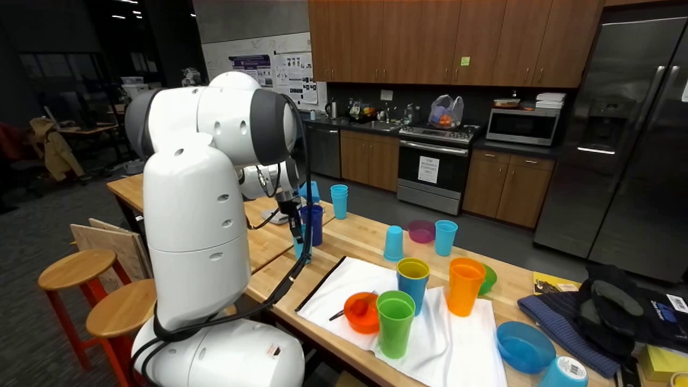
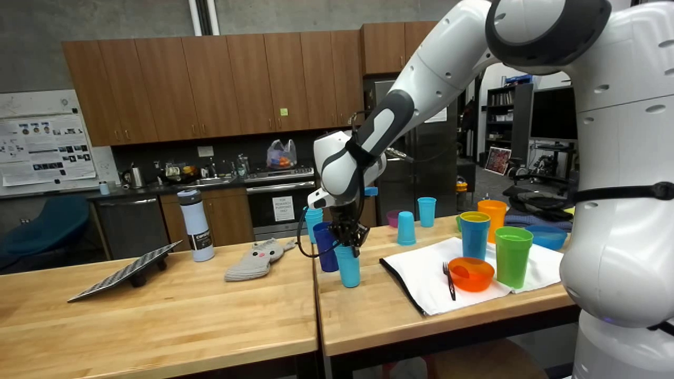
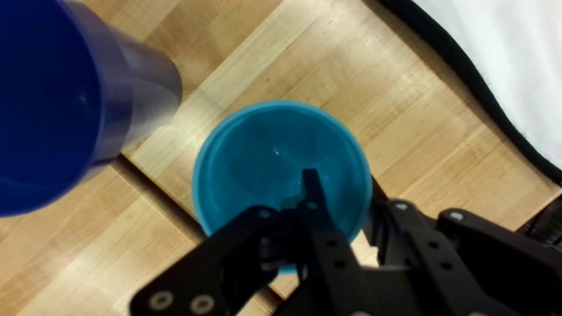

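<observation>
A light blue cup (image 3: 246,153) stands upright on the wooden table, and both exterior views show it beneath my gripper. In the wrist view my gripper (image 3: 344,181) straddles its rim, with one of the fingers (image 3: 312,188) inside the cup and the other beyond the wall. A visible gap separates the fingers, and the cup's wall runs through it without being clamped. Close beside it stands a dark blue cup (image 3: 123,87), also seen in an exterior view as a tall dark blue cup (image 2: 325,250). The outer fingertip is partly hidden by the rim.
A white cloth (image 2: 421,263) bears an orange bowl (image 2: 472,275), a fork (image 2: 449,281), a green cup (image 2: 513,258) and a blue cup (image 2: 475,239). Behind stand more light blue cups (image 1: 394,244). A grey plush toy (image 2: 258,260) and a bottle (image 2: 197,226) occupy the adjoining table.
</observation>
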You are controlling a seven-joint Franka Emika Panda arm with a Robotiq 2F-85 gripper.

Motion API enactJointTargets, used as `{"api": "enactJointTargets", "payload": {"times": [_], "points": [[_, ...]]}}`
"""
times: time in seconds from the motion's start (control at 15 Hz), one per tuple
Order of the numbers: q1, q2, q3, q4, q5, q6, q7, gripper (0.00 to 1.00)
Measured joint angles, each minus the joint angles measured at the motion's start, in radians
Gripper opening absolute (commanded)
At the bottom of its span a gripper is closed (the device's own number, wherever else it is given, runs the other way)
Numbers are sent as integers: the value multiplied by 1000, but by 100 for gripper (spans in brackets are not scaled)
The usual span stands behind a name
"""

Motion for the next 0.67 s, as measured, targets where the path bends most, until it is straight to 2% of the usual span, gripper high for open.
{"api": "enactJointTargets", "payload": {"times": [0.33, 0.4, 0.53, 0.67], "points": [[0, -1, 0, -1, 0, 0, -1, 27], [0, -1, 0, -1, 0, 0, -1, 52], [0, 0, 0, -1, 0, 0, -1, 56], [5, 1, 1, 0, -4, 0, -9, 68]]}}
